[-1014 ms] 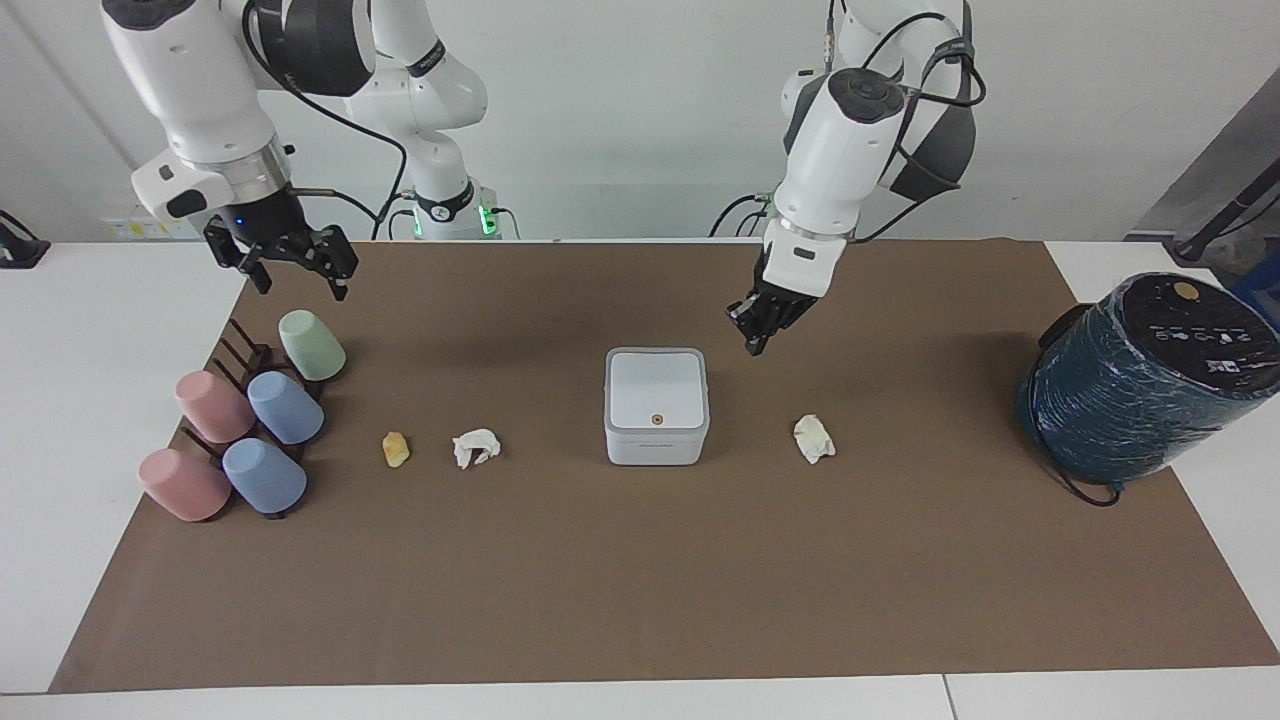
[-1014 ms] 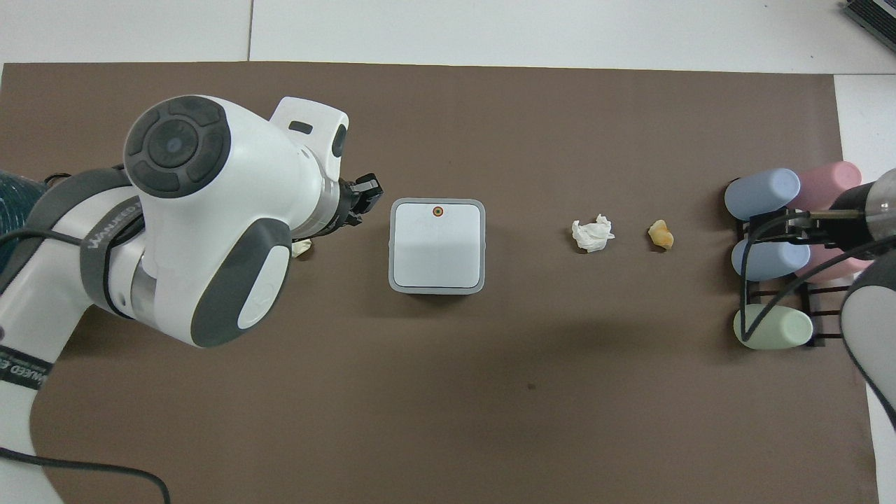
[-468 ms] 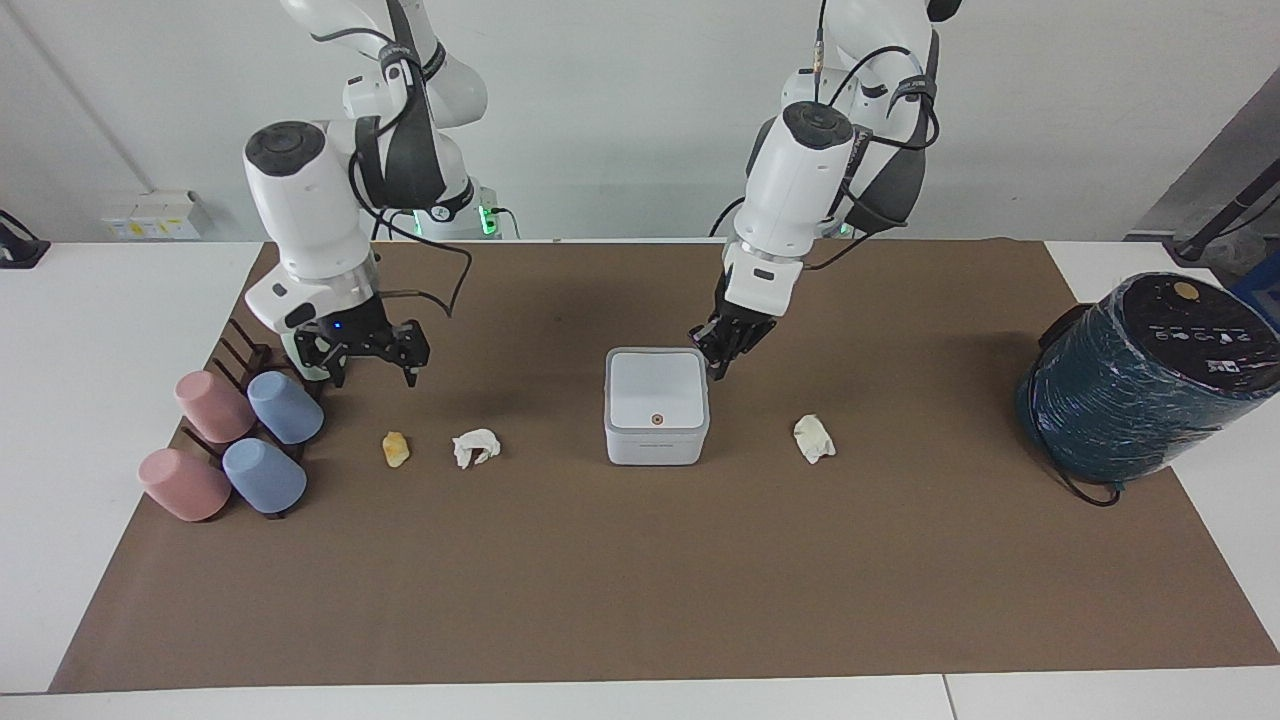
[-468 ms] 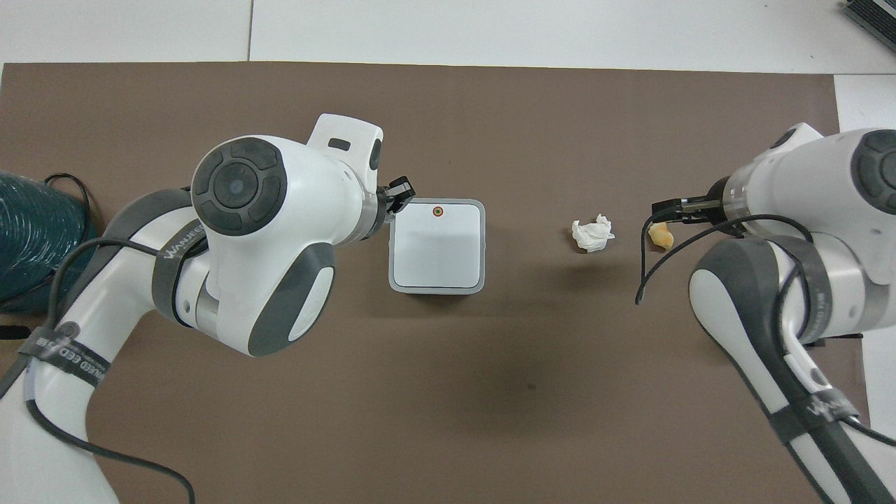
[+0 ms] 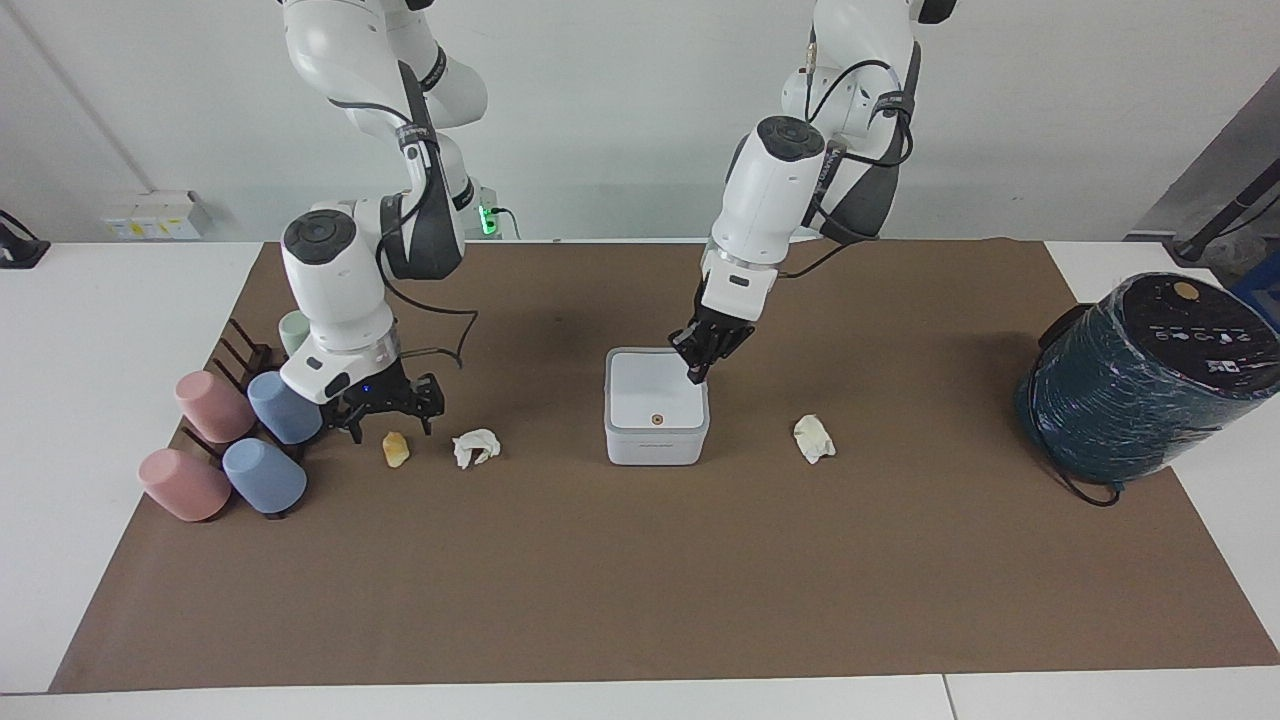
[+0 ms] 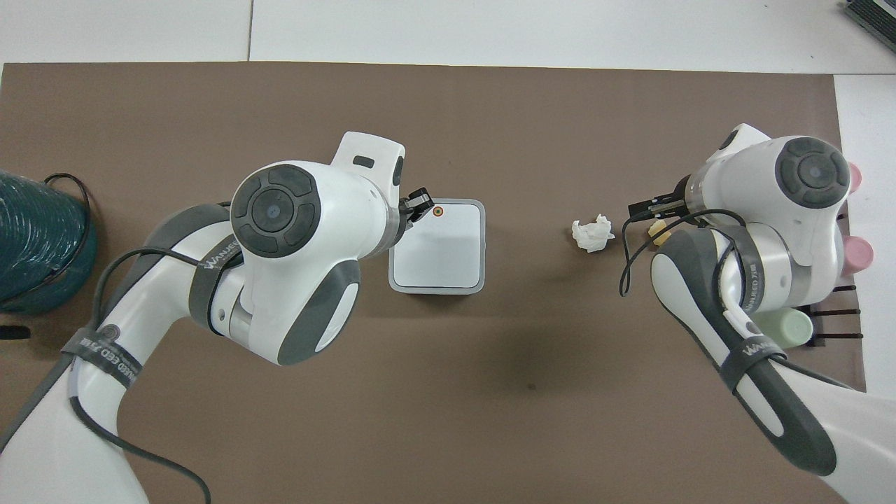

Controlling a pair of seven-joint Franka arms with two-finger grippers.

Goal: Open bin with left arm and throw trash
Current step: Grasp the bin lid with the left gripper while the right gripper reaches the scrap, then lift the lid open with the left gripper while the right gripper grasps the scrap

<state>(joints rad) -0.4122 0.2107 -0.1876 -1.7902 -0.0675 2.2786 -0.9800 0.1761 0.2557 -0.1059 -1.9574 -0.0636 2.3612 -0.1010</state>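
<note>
While the small white square plastic bin (image 5: 656,407) with its grey rim sits at the centre of the facing view on the brown paper mat (image 5: 640,580), its hinged lid lies flat and closed, the tiny orange dot showing on the lid's edge farther from the robots. Coming down from the upper right of that view, the white left arm (image 5: 765,200) holds its black left gripper (image 5: 697,378) over the lid's corner farther from the robots, toward the left arm's end of the table; its fingertips are pressed together and pinch nothing. Whether they touch the lid cannot be told.

At the middle left of the facing view, the right gripper (image 5: 392,425) hangs low with its fingers spread, directly over the small yellow-orange tissue wad (image 5: 396,449), which rests on the mat. Just beside that wad, toward the bin, lies a crumpled white tissue wad (image 5: 475,447). A cream tissue wad (image 5: 814,438) lies right of the bin in the facing view, toward the left arm's end of the table.

Pastel plastic cups (image 5: 240,440), pink, blue and green, lean on a dark rack at the left edge of the mat in the facing view. A big dark teal wrapped cylinder (image 5: 1140,380) stands at the right edge.
</note>
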